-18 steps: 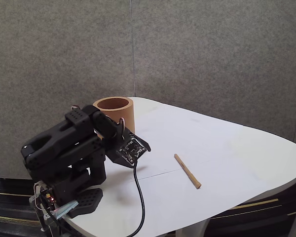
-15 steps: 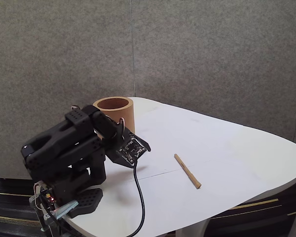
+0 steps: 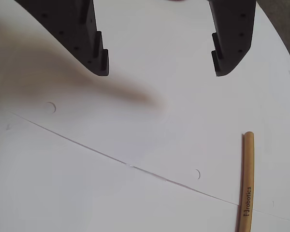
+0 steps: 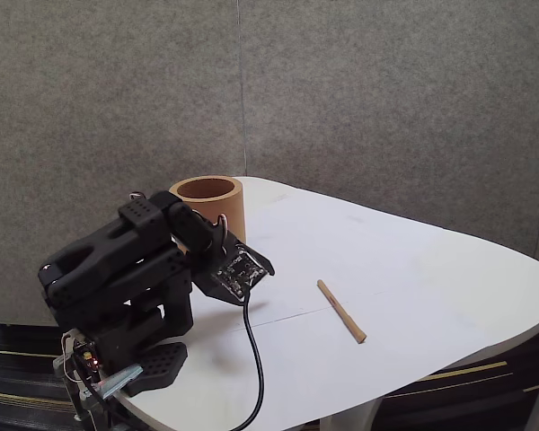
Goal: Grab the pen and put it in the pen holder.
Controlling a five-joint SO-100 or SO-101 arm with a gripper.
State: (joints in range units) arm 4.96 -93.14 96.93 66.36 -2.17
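Pen [image 3: 246, 183] unmoved on worktop [image 4: 413, 269], below-right of my claw [image 3: 162, 65]. Claw wide open, empty, arm static: grab not started.

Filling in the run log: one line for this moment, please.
gripper: open, empty, above table | pen: flat on table, untouched | pen holder: upright behind arm | phase: pre-grasp

A white rounded table [image 4: 431, 269] stands before grey fabric partition panels [image 4: 386, 108].
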